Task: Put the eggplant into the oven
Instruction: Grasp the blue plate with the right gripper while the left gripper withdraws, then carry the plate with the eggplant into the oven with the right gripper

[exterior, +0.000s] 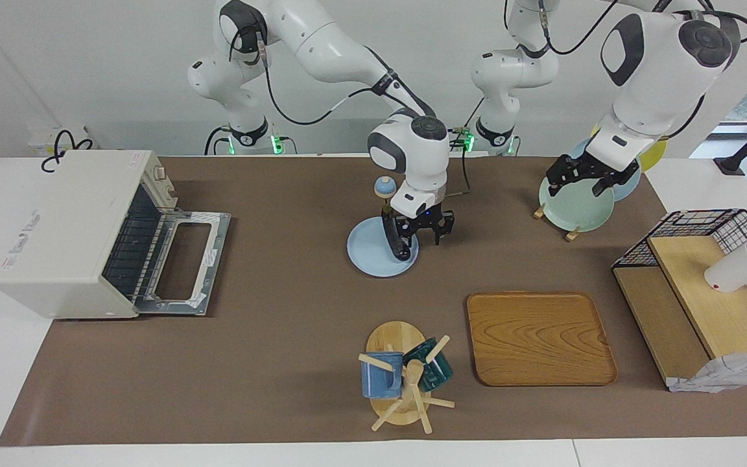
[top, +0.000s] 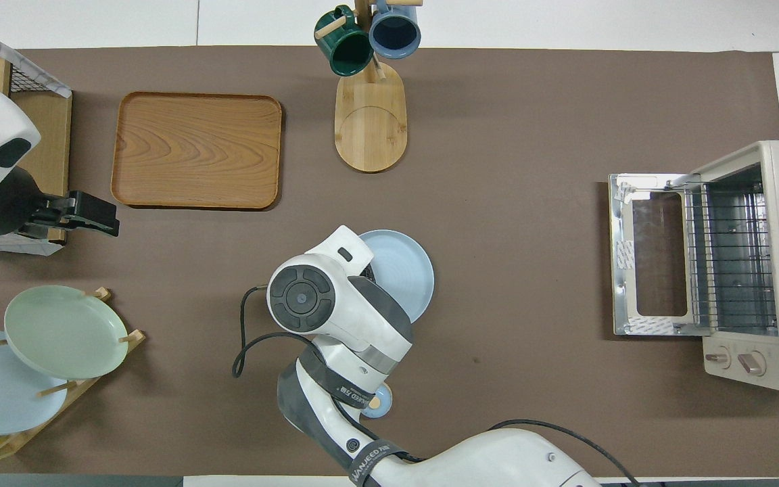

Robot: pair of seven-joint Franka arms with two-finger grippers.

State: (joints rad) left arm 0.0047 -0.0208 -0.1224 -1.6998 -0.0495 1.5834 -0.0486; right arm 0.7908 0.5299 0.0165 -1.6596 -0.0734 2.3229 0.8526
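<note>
Desk (exterior: 296, 363) carried a brown mat.

Oven (exterior: 69, 233) stood at the right arm's end of the desk, door (exterior: 179, 263) dropped flat, wire rack showing inside.

Wooden tray (exterior: 540, 337) lay farther from the robots than the light blue plate (exterior: 367, 256), toward the left arm's end. Black wire basket rack (exterior: 704, 285) sat at that end. Mug tree (exterior: 406, 379) with a blue and a green mug stood farthest from the robots, mid-desk.

Right pincer (exterior: 420, 227) was over the light blue plate, part open at the eggplant (exterior: 396, 241). Eggplant's lower tip was at or just above the plate; contact could not be told. In the overhead view the arm's wrist hid it.

Left pincer (exterior: 586, 178) hung high over the mat beside the black wire basket rack, fingers spread, holding nothing.

Small blue knob-shaped thing (exterior: 384, 187) sat nearer to the robots than the light blue plate.
</note>
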